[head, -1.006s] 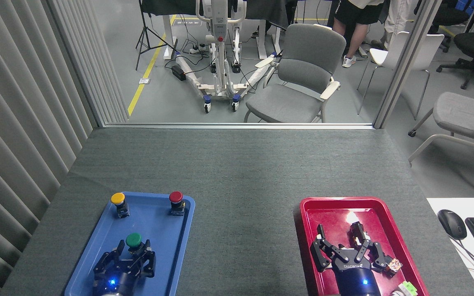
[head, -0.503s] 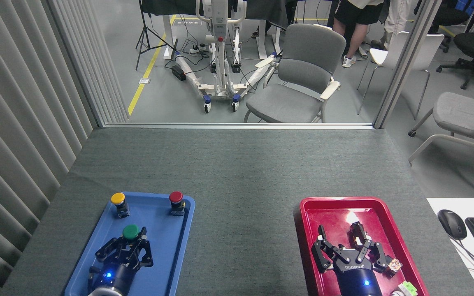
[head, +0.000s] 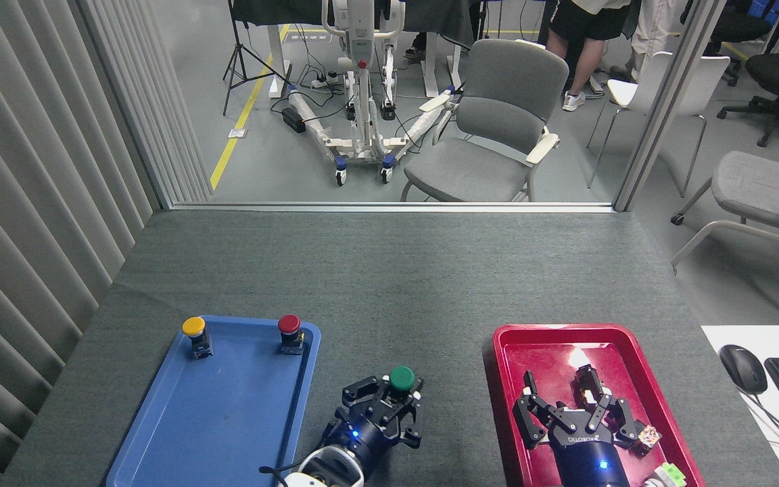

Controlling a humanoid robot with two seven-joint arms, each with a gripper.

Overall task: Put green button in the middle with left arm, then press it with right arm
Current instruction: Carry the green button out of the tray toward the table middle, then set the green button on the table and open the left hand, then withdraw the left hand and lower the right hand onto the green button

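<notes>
The green button (head: 402,378) is out of the blue tray (head: 159,433). It sits at the tips of the left claw (head: 389,399), over the grey cloth (head: 389,284) of the table, just past the blue tray's right edge, in the gap between that tray and the red tray (head: 504,365). The left claw's black fingers (head: 357,391) are closed in snug around the button's dark bottom part, so the claw has hold of it (only the round green top pokes out). I cannot tell if the button touches the cloth or hangs a bit above it. A small blue light glows on the left claw's wrist.

The right claw (head: 575,399) is well off to the right of the blue tray, over the red tray. Its fingers are spread wide apart and nothing is between them. It has white letters and a blue light too.

Two more buttons stand inside the blue tray along its far edge: a yellow button (head: 194,328) in the far left corner and a red button (head: 289,325) in the far right corner. The near part of the blue tray is bare.
</notes>
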